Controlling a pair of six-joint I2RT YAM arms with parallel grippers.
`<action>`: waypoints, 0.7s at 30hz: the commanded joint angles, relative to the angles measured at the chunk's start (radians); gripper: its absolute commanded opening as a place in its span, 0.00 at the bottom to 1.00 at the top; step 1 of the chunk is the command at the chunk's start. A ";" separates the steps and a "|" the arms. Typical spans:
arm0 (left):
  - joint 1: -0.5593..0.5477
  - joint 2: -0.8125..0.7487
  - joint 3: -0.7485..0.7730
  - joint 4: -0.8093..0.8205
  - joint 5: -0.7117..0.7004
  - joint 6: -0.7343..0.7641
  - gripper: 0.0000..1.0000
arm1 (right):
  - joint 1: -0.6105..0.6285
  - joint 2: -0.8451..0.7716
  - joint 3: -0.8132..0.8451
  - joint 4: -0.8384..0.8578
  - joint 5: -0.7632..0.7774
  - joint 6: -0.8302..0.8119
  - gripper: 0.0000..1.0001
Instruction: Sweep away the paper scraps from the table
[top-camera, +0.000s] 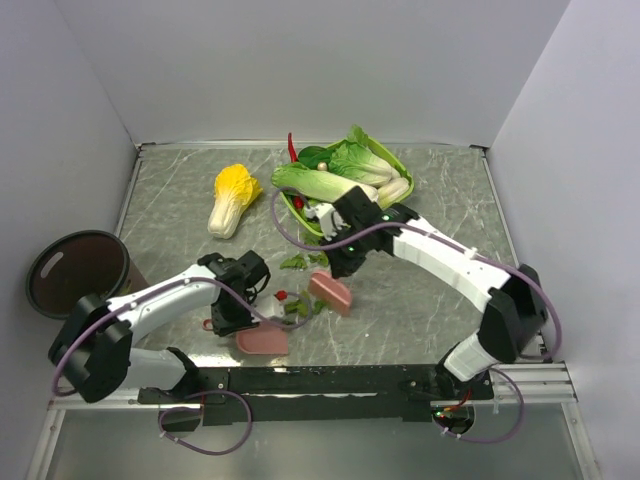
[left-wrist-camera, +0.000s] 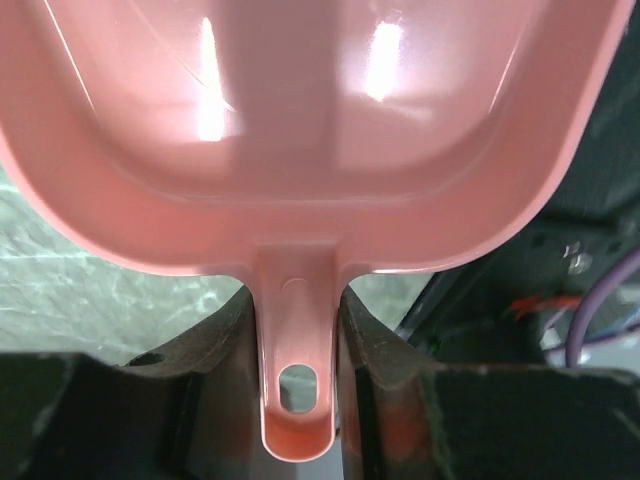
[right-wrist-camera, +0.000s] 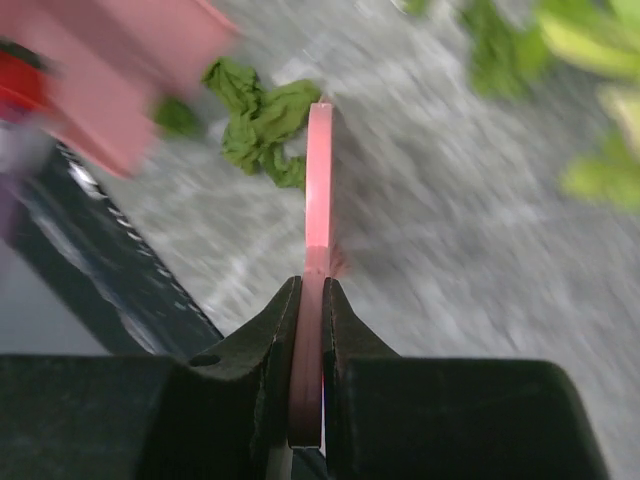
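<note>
Right gripper (right-wrist-camera: 311, 292), clamped on the pink sweeper (right-wrist-camera: 320, 170), should keep it flush to the table (right-wrist-camera: 480, 260), pushing paper scraps (right-wrist-camera: 262, 125) into the dustpan (left-wrist-camera: 300, 140) the left gripper (left-wrist-camera: 297, 325) holds.

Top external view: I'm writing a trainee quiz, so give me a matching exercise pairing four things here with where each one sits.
1. dustpan
2. pink flat sweeper
3. brown bin
4. yellow-and-white cabbage

A. by the table's left edge
B. loose on the table's far left
C. gripped by the left claw
D. gripped by the right claw

Pairs: 1-C, 2-D, 3-A, 4-B.
</note>
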 joint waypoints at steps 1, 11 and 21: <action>-0.025 0.043 0.066 0.104 -0.001 -0.160 0.01 | 0.029 0.121 0.148 0.041 -0.203 0.086 0.00; -0.022 0.087 0.130 0.219 -0.017 -0.328 0.01 | -0.010 0.156 0.248 0.025 -0.342 0.099 0.00; 0.070 0.011 0.106 0.156 -0.021 -0.296 0.01 | -0.025 0.158 0.406 -0.038 -0.129 -0.119 0.00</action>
